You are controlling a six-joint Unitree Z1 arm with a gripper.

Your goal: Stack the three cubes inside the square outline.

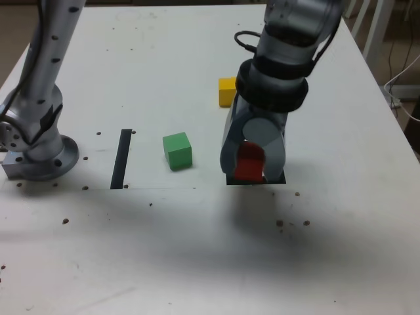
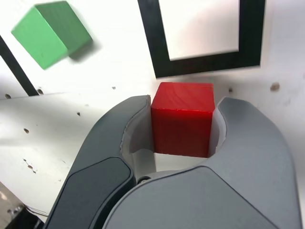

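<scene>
The gripper (image 1: 252, 164) pointed down, clamped on the red cube (image 2: 182, 118), which sat level between its jaws just above the square outline (image 2: 205, 64). The green cube (image 1: 177, 150) lay mid-counter, turned slightly askew; the yellow cube (image 1: 227, 90) stood farther back.

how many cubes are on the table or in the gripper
3. The red cube is clamped in the gripper above the square outline; the green cube and yellow cube sit on the table.

Red cube (image 2: 182, 119) hangs clamped above the black square outline (image 2: 159, 45); green cube (image 1: 177, 150) and yellow cube (image 1: 227, 90) rest apart.
</scene>
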